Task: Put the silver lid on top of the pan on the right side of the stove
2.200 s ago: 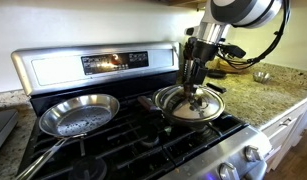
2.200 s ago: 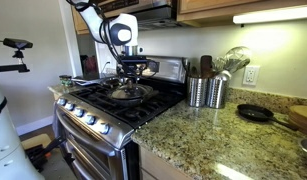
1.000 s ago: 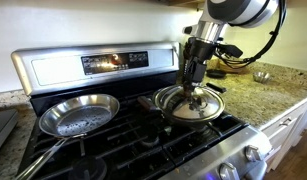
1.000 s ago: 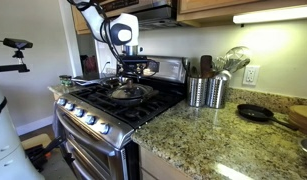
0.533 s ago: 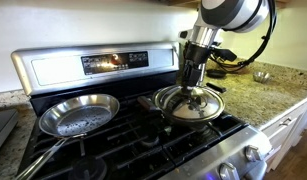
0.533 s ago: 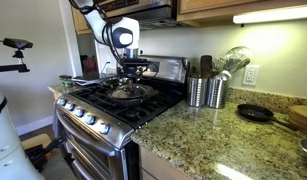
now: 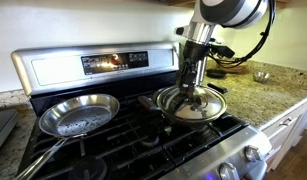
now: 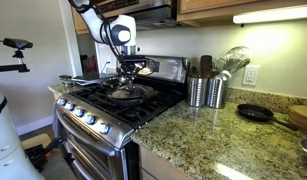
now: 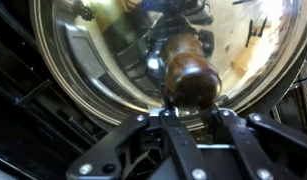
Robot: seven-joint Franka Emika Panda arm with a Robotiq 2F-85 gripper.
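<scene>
— Where is the silver lid (image 7: pixel 193 104)?

— It lies level on the burner at the right of the stove (image 7: pixel 143 142), covering the pan (image 7: pixel 193 123). Only a dark edge of the pan shows under the lid's rim. In both exterior views the lid sits square, not tilted.

— And the gripper (image 7: pixel 194 90)?

— It points straight down over the middle of the lid. In the wrist view the gripper (image 9: pixel 201 112) comes in from the bottom, and its fingers (image 9: pixel 176 125) end right at the near edge of the dark brown knob (image 9: pixel 189 78). The shiny lid fills most of that view.

— Are the jaws clamped on the knob?

— I cannot tell. The fingers stand apart with a gap between them and the knob is at their tips, but no view shows whether they press on it.

— What else is around?

— A shiny silver frying pan (image 7: pixel 78 114) sits on the neighbouring burner, well apart from the lid. A small metal bowl (image 7: pixel 261 76) stands on the granite counter (image 7: pixel 278 85). In an exterior view two metal utensil canisters (image 8: pixel 198 92) stand just beside the stove, with a small black skillet (image 8: pixel 255 113) farther along the counter.
</scene>
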